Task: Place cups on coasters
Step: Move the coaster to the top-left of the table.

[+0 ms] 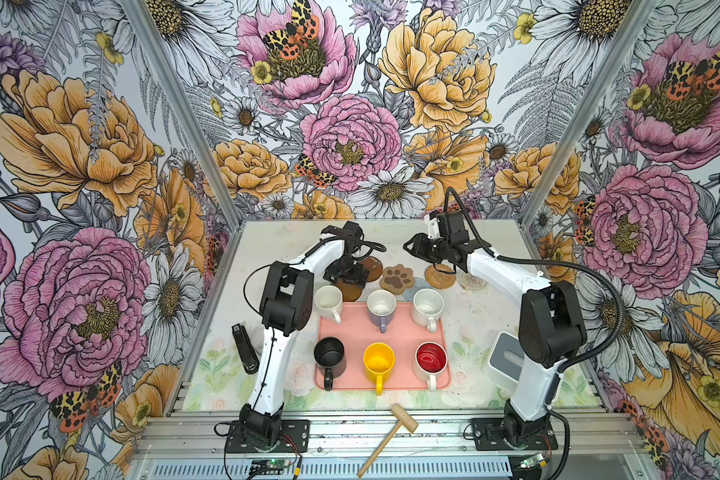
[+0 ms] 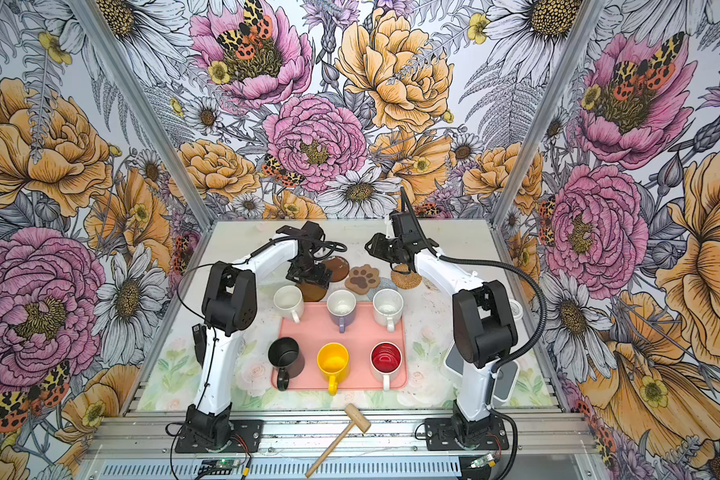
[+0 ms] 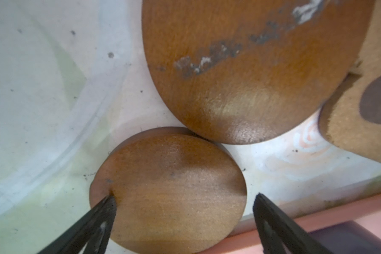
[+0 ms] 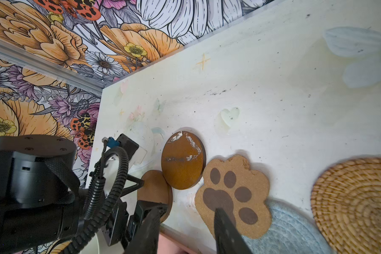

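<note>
Six cups wait at the pink tray (image 1: 404, 332), none on a coaster yet. Far row, nine o'clock across to three: white mug (image 1: 328, 301), lavender mug (image 1: 381, 309), second white mug (image 1: 427, 305). Near row, same order: black mug (image 1: 329, 353), yellow mug (image 1: 378, 359), red-lined mug (image 1: 431, 357). Handles point roughly to six.

The coasters lie at the tray's twelve o'clock. The near brown disc (image 3: 169, 193) meets the scratched brown disc (image 3: 251, 77) edge to edge. At the scratched disc's three o'clock, touching it, the paw mat (image 1: 397, 279) lies partly over the grey-blue round (image 4: 290, 226). Further toward three come the tan woven round (image 1: 439, 276) and the pale round (image 1: 472, 282).

The left gripper (image 3: 184, 198) sits low over the near brown disc, jaws spread wide and empty. One fingertip (image 3: 110, 200) is at the rim, the other just off the opposite edge; contact is hard to call.

The right gripper (image 1: 412, 245) hovers at the paw mat's one o'clock, jaws partway apart, nothing between them.
</note>
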